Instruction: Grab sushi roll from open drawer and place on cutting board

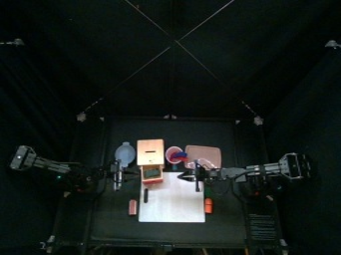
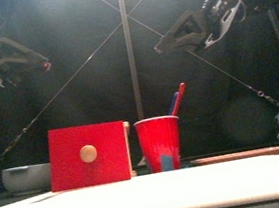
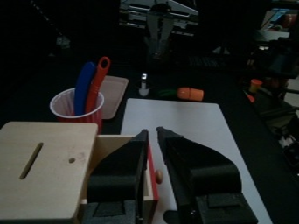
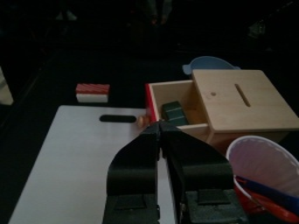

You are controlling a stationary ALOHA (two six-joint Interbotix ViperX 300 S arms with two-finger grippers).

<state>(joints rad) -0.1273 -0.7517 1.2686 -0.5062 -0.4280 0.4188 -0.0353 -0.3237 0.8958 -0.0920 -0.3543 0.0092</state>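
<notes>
The sushi roll point(image 4: 176, 112) is not yet picked: it lies as a dark green lump inside the open drawer point(image 4: 173, 86), tucked towards the red front, away from the tan box point(image 4: 239, 101) that the drawer slides from. The drawer is pulled out towards the near side, and its red front stands at the far edge of the cutting board point(image 4: 87, 171), left of the middle.

Both arms hang high above the table point(image 1: 120, 214). The right end effector point(image 4: 158, 131) has its jaws almost together and carries nothing. The left end effector point(image 3: 152, 136) shows only a slit between its jaws and is also empty.

The main risk is the tight drawer. Jaws that go down too narrow would press on top of the roll, while jaws spread too wide could catch the drawer walls and shove the box. The roll sits close to the red front, so a shallow reach may only clip its edge and drop it short of the board. The red cup point(image 2: 161, 143) just right of the box, with utensils sticking up, could be knocked over by the right arm.
</notes>
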